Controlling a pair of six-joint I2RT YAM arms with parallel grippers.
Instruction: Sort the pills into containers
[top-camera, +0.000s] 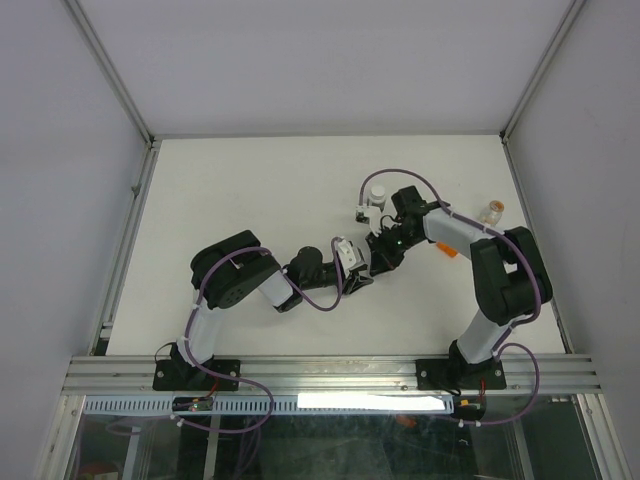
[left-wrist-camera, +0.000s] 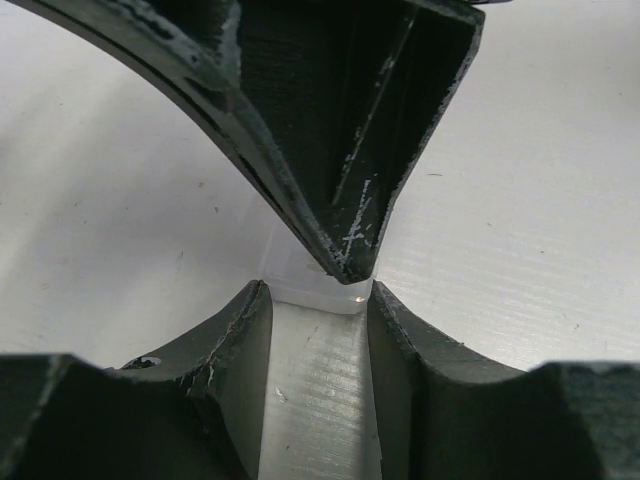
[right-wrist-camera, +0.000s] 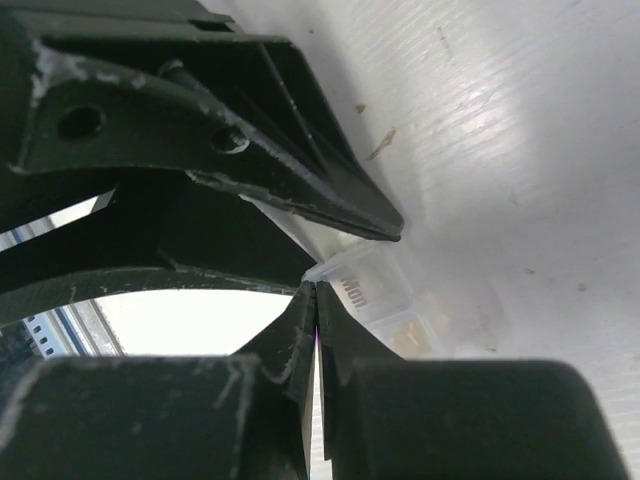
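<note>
The two-cell box (right-wrist-camera: 385, 295) is found near the middle of the table (top-camera: 250, 190), at the place where both arms meet; in the top view it is hidden under them. In the right wrist view its clear cells are seen, and small tan pieces (right-wrist-camera: 412, 332), probably pills, are lying in the nearer cell. A thin clear lip of the box is caught at the tips of the right gripper (right-wrist-camera: 315, 288), whose fingers are pressed together with only a hair slit between them. In the left wrist view the box is seen in the gap of the left gripper (left-wrist-camera: 318, 300), whose fingers are standing apart on both sides of it. Whether its sides are really pressed by them cannot be told.

The step is judged to be the opening of the lid, with one arm holding and the other pulling. Further out, the tan-orange vial (top-camera: 491, 211) is standing well apart, near the right edge of the table. A white bottle (top-camera: 376, 193) is placed just behind the grippers.

Several things can go wrong from here. If the lip is pulled too sharply, the lid can spring open and the pills can be thrown out. If the box is not firmly held, it can be lifted whole or tilted, and its content spilled. The thin lip can also slip out of the tips.
</note>
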